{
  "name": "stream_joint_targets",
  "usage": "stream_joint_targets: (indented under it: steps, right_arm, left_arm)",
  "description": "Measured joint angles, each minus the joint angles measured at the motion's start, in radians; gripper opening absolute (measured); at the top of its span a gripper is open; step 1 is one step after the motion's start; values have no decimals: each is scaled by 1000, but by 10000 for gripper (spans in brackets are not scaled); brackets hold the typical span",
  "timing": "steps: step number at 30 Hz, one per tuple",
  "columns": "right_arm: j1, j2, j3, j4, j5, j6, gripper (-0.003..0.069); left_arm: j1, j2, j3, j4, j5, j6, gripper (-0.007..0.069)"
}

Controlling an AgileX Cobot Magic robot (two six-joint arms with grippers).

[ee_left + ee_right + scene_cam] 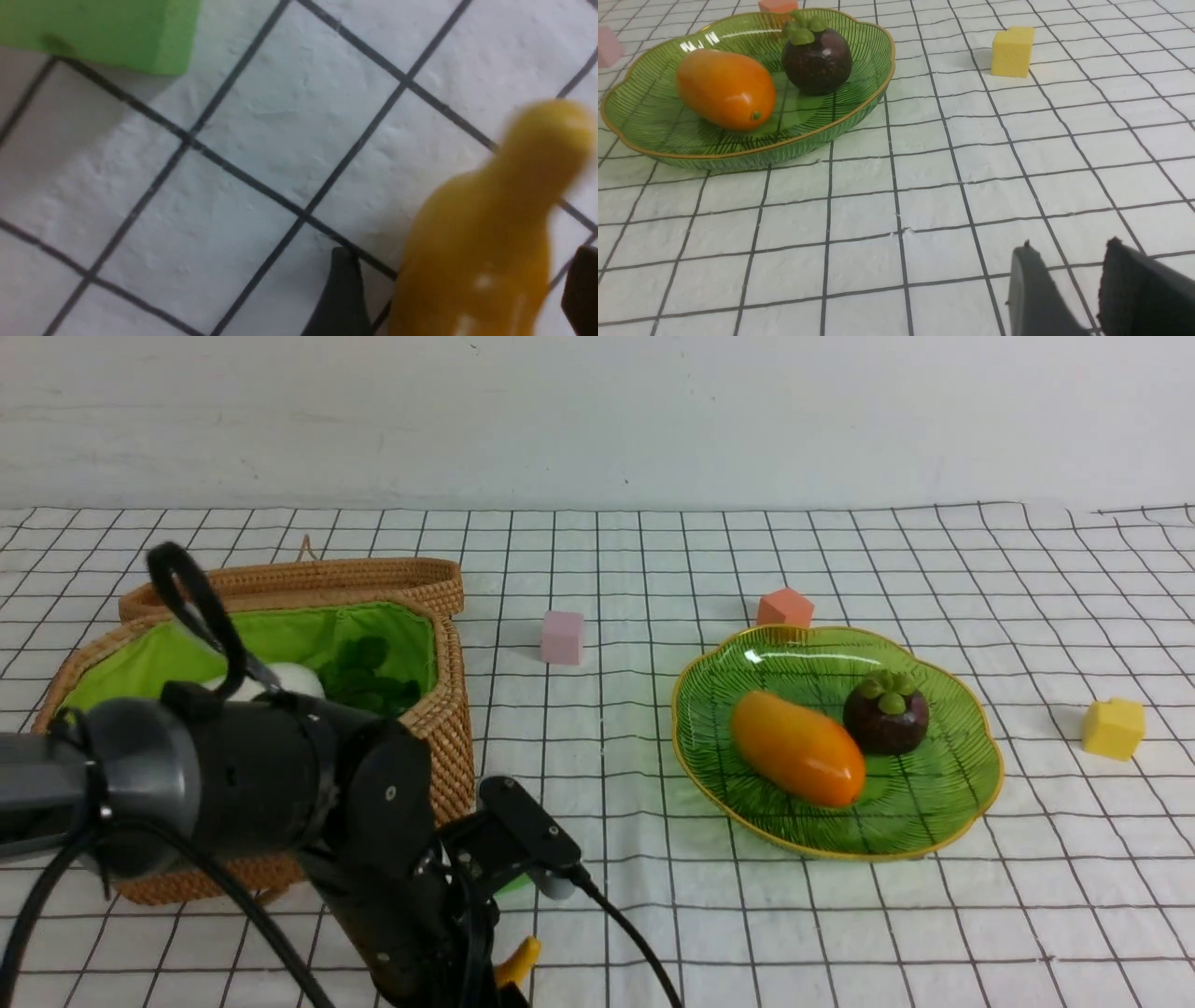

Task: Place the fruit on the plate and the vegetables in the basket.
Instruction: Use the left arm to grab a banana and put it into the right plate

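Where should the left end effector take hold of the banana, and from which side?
Across the banana's thick body rather than its narrow neck, coming down from above: it lies flat on the cloth, and the left end effector already straddles it.

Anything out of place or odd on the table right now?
Only the banana: it lies on the cloth beside the basket, between the left gripper's fingers, not on the plate with the mango and mangosteen.
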Motion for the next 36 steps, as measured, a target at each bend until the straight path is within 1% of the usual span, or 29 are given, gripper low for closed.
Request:
stream_joint_targets:
  steps: [4,6,8,9,11,12,13,15,18,19,21,23,24,25,28,29,30,32,33,35,36]
  right_arm:
    - [0,0,0,0,0,0,237]
    - [0,0,0,0,0,0,237]
    - [0,0,0,0,0,0,237]
    - [0,0,0,0,0,0,237]
    - [0,0,0,0,0,0,238]
    - [0,0,0,0,0,0,238]
    - [0,0,0,0,0,0,238]
    - [0,0,0,0,0,0,238]
    - [0,0,0,0,0,0,238]
    - [0,0,0,0,0,0,238]
    - [0,0,0,0,0,0,238]
    - [0,0,0,0,0,0,238]
    - [0,0,0,0,0,0,238]
    - [0,0,0,0,0,0,238]
    - [0,0,0,0,0,0,238]
    - [0,0,0,0,0,0,238]
    - [0,0,0,0,0,0,238]
    - [0,0,0,0,0,0,238]
    - [0,0,0,0,0,0,238]
    - [0,0,0,0,0,0,238]
    - [0,0,0,0,0,0,238]
  left_arm:
    - [1,15,-4,-14,-4,4,560]
    - [2,15,-5,-14,-4,4,540]
    - [2,17,-8,-14,1,4,477]
    - [2,17,-10,-14,1,4,477]
    - [3,27,-27,-16,47,5,323]
    - [3,29,-34,-19,61,5,293]
    - [3,30,-36,-21,73,5,284]
    - [3,42,-78,-31,156,5,296]
    - [3,42,-121,-34,199,4,296]
    - [3,42,-173,-44,240,4,296]
    - [3,43,-260,-73,300,1,296]
    - [3,44,-305,-99,323,-5,296]
    - [3,44,-388,-142,347,-26,296]
    - [3,44,-425,-171,347,-43,296]
    - [3,47,-553,-250,272,-139,296]
    - [3,49,-568,-254,255,-152,296]
    - [3,62,-618,-285,186,-198,296]
    - [2,94,-670,-316,94,-244,296]
    - [2,104,-689,-323,75,-256,296]
    - [2,191,-766,-353,-22,-330,296]
    - [2,199,-772,-354,-28,-335,296]
